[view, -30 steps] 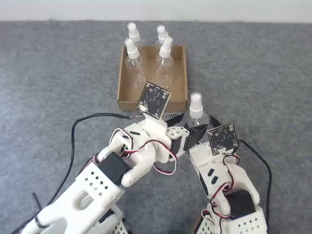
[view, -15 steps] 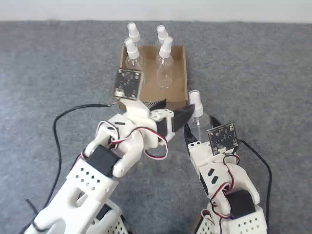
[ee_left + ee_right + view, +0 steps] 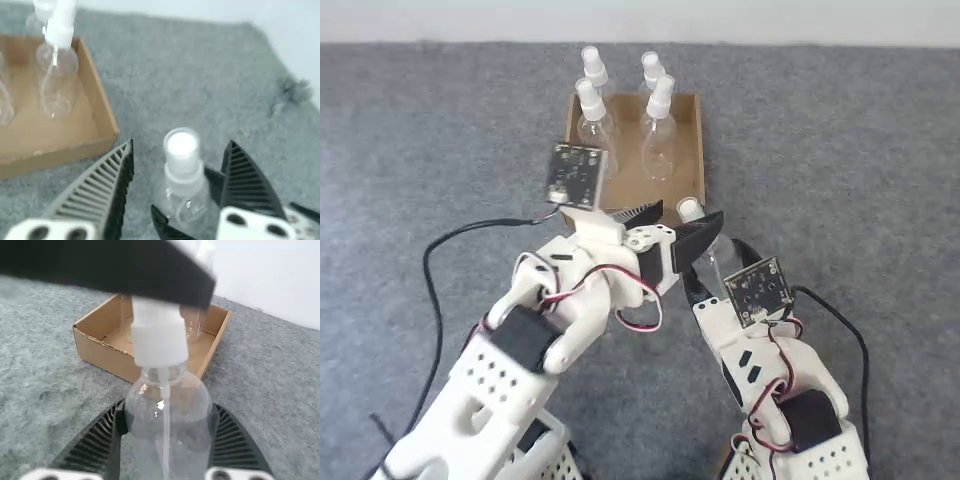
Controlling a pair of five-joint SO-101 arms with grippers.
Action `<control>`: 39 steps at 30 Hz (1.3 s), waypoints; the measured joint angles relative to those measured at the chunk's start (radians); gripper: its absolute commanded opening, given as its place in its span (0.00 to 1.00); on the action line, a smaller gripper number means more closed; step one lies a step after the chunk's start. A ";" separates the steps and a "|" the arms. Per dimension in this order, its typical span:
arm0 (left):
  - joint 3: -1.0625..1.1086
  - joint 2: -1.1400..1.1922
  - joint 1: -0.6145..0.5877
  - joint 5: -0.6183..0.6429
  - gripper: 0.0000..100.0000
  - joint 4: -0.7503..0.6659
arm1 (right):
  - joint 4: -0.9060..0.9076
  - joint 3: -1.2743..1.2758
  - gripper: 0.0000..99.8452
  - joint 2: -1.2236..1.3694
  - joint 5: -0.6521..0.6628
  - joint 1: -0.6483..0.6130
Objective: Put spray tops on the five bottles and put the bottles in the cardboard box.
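Plenty of grey carpet (image 3: 840,150) lies around the cardboard box (image 3: 699,150) at upper centre, where four bottles (image 3: 658,135) stand capped. Just off the box's lower right corner, the right gripper (image 3: 167,412) is clamped on the fifth bottle (image 3: 167,400). The left gripper (image 3: 180,150) hangs spread wide either side of its spray top (image 3: 182,142), gaps showing.
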 measured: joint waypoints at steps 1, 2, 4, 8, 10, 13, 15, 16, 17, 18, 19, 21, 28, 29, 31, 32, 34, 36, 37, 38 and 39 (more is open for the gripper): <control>0.000 -0.029 0.000 -0.002 0.26 0.000 | 0.000 0.000 0.12 0.000 0.002 0.000; 0.012 -0.061 0.000 -0.002 0.26 0.000 | 0.000 0.000 0.12 0.000 0.002 0.000; 0.040 -0.126 0.000 -0.026 0.24 0.000 | 0.000 0.000 0.12 0.000 0.002 0.000; 0.057 -0.221 0.014 -0.086 0.21 0.000 | 0.000 0.000 0.12 0.000 0.002 0.000; 0.068 -0.253 0.011 -0.109 0.21 0.000 | 0.000 0.000 0.12 0.000 0.002 0.000; 0.081 -0.273 0.011 -0.143 0.21 0.000 | 0.000 0.000 0.12 0.000 0.002 0.000; 0.081 -0.285 0.011 -0.163 0.21 0.000 | 0.000 0.000 0.12 0.000 0.002 0.000; 0.081 -0.292 0.011 -0.175 0.21 0.000 | 0.000 0.000 0.12 0.000 0.002 0.000; 0.081 -0.301 0.011 -0.186 0.21 0.000 | 0.000 0.000 0.12 0.000 0.002 0.000; 0.081 -0.311 0.011 -0.195 0.21 0.000 | 0.000 0.000 0.12 0.000 0.002 0.000; 0.081 -0.327 0.006 -0.203 0.21 0.000 | 0.000 0.000 0.12 0.000 0.002 0.000; 0.081 -0.364 -0.008 -0.222 0.21 0.014 | 0.000 0.000 0.12 0.000 0.002 0.000; 0.121 -0.572 -0.146 -0.325 0.21 0.195 | -0.014 0.000 0.12 0.000 0.002 0.011; 0.149 -0.609 -0.167 -0.325 0.21 0.195 | -0.031 0.000 0.12 0.000 0.002 0.018; 0.215 -0.681 -0.186 -0.325 0.21 0.195 | -0.055 0.000 0.12 0.000 0.003 0.034; 0.249 -0.721 -0.192 -0.325 0.21 0.195 | -0.069 0.000 0.12 0.000 0.003 0.046; 0.319 -0.809 -0.196 -0.325 0.21 0.195 | -0.101 0.000 0.12 0.000 0.003 0.052; 0.371 -0.847 -0.204 -0.316 0.21 0.195 | -0.137 0.000 0.12 0.000 0.003 0.048; 0.385 -0.847 -0.210 -0.310 0.21 0.195 | -0.160 0.000 0.12 0.000 0.003 0.046; 0.391 -0.847 -0.210 -0.305 0.21 0.195 | -0.181 0.000 0.12 0.000 0.002 0.046; 0.391 -0.847 -0.222 -0.301 0.21 0.195 | -0.203 0.000 0.12 0.000 -0.015 0.046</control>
